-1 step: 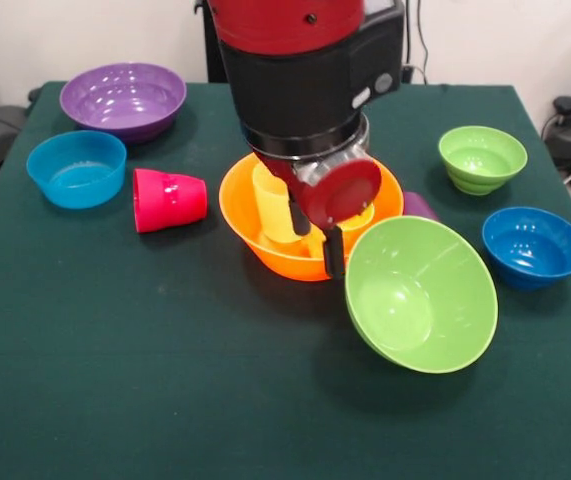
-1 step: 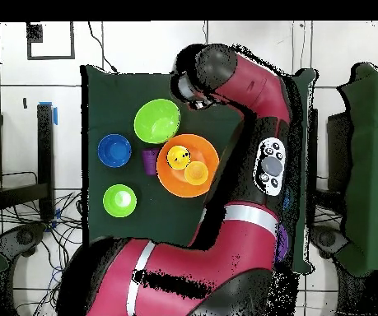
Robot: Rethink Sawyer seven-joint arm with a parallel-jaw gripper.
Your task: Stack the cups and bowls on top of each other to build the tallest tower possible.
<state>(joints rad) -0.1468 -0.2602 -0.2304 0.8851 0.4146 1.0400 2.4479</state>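
Green bowl, the large one, is tilted at the near side of the scene, its open face turned toward the camera and its far-left rim beside the pincer, whose dark finger shows near that edge. Going by the tilt and the shadow beneath, I cannot tell whether the bowl is off the bench or touching it, nor whether the pincer has hold of it. Just behind and to its left in the front view sits the orange bowl, the tower's base, touching or nearly touching the green rim. Inside it stand two yellow cups, side by side, one paler than the other. So the bowl is just beside its likely target, and the coming move turns on carrying it a short way back and left, levelling it, and lowering it over the cups; these may keep it from seating flat. A purple cup peeks out behind the green rim. Farther off, well apart, lie the pink cup on its side, a blue bowl, another blue bowl, a small green bowl and, farthest, the purple bowl.
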